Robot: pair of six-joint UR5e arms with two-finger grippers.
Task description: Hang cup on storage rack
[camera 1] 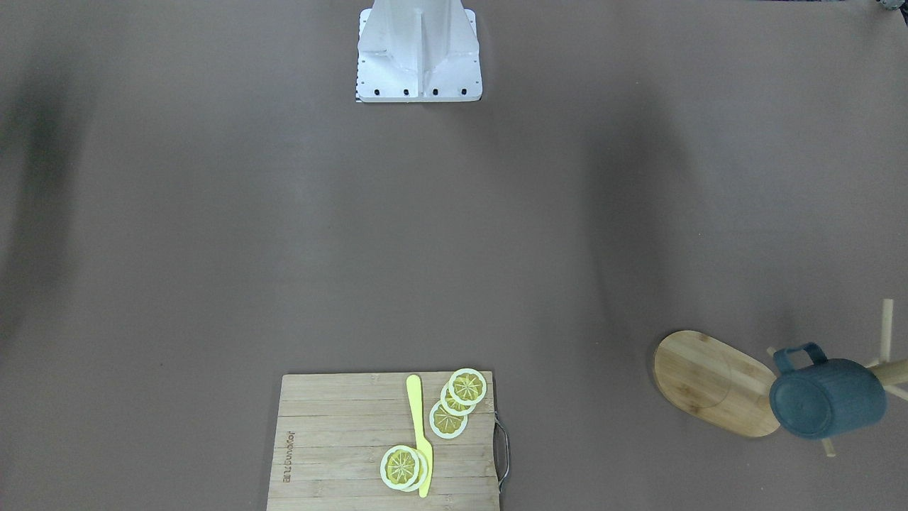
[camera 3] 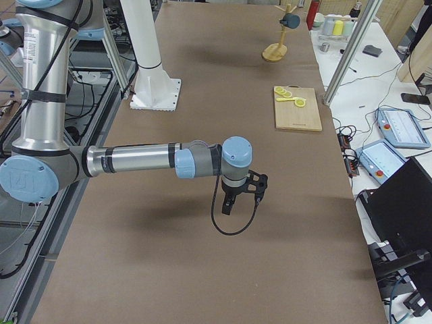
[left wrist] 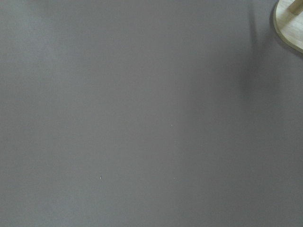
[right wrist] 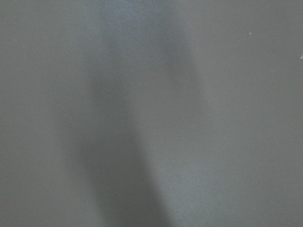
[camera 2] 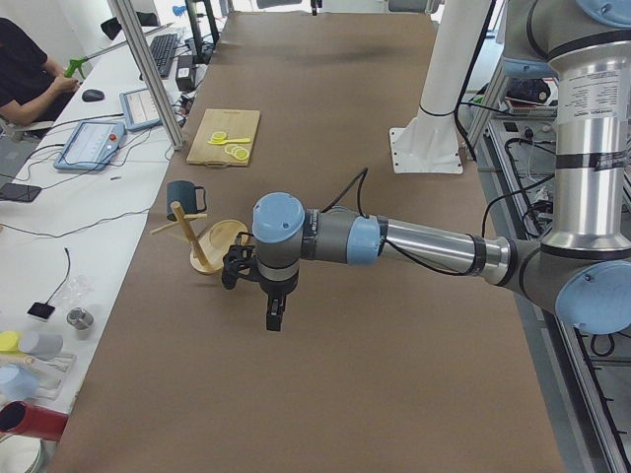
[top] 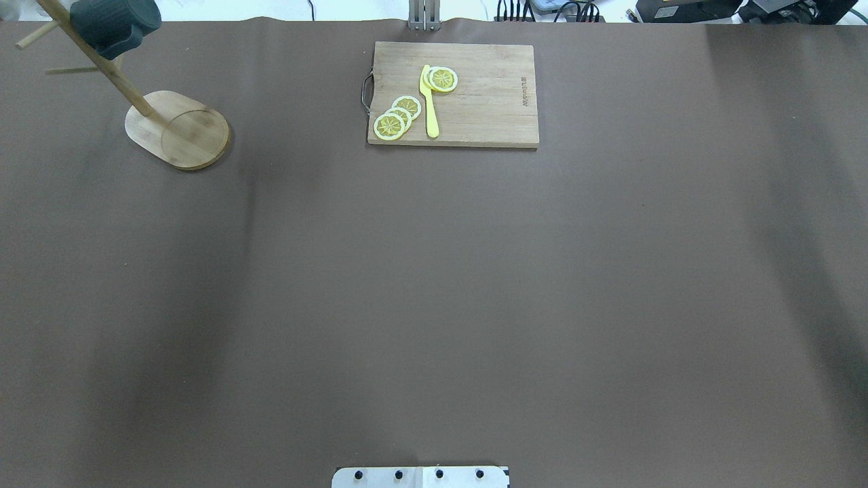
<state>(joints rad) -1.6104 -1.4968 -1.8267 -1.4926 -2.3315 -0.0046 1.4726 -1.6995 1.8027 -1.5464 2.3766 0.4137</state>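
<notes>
Overhead exterior view showed the cup hanging from a peg of the storage rack at the far left corner of the table. It was lifted clear of the tabletop, and no gripper touched it. By my judgement the hanging itself was done, and at most the arms were left to park.

Both arms hovered over bare table, well apart from the rack. The left gripper showed only in the left side view and the right gripper in the right side view and at the top edge of the left one. I could not tell how far open either stood, though neither had the cup.

At the far centre, the cutting board carried lemon slices and a yellow knife. It bore a short brand mark along its right edge, too small to read. No lettering showed on the cup's visible side.
</notes>
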